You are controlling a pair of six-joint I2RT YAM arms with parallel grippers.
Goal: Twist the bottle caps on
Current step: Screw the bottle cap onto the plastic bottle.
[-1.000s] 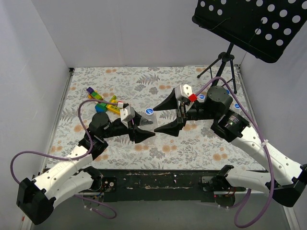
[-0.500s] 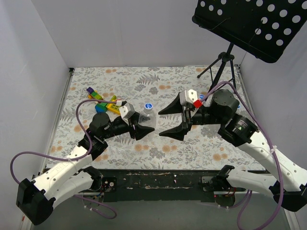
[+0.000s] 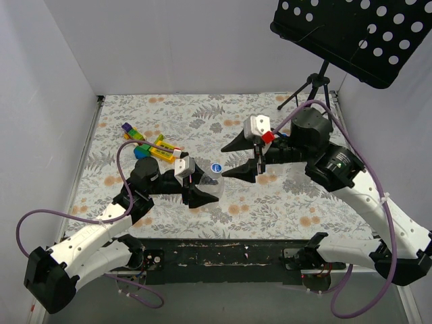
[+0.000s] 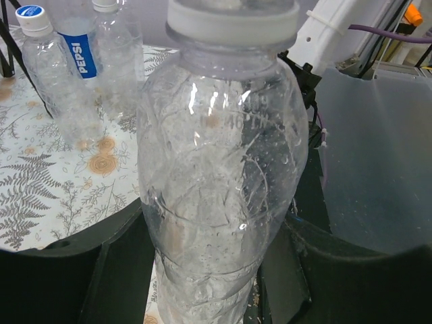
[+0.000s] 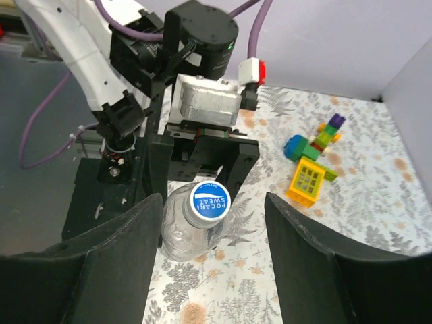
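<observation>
From the overhead camera I saw the left jaws clamped shut on the body of a clear bottle [image 3: 211, 189]. They held it near the middle of the desk [image 3: 263, 202], a little toward the near edge. Through the left wrist camera the bottle filled most of the view, upright between the two dark fingers [image 4: 61, 283], its sides crinkled. A blue cap [image 5: 209, 202] with white lettering sat on its neck; I could not tell how far it was screwed down.

The right jaws stood open, reaching in from the right at cap height. In the right wrist view one finger lay on each side of the cap, with a gap on both sides and nothing gripped.

Behind the held bottle, the left wrist camera showed other clear bottles [image 4: 50, 81] standing close together on the flowered cloth, one with a blue-and-white label [image 4: 81, 55]. A heap of toy blocks [image 3: 147, 145] lay on the far left part of the desk, well apart from the held bottle. A black tripod [image 3: 312, 86] stood in the far right corner.
</observation>
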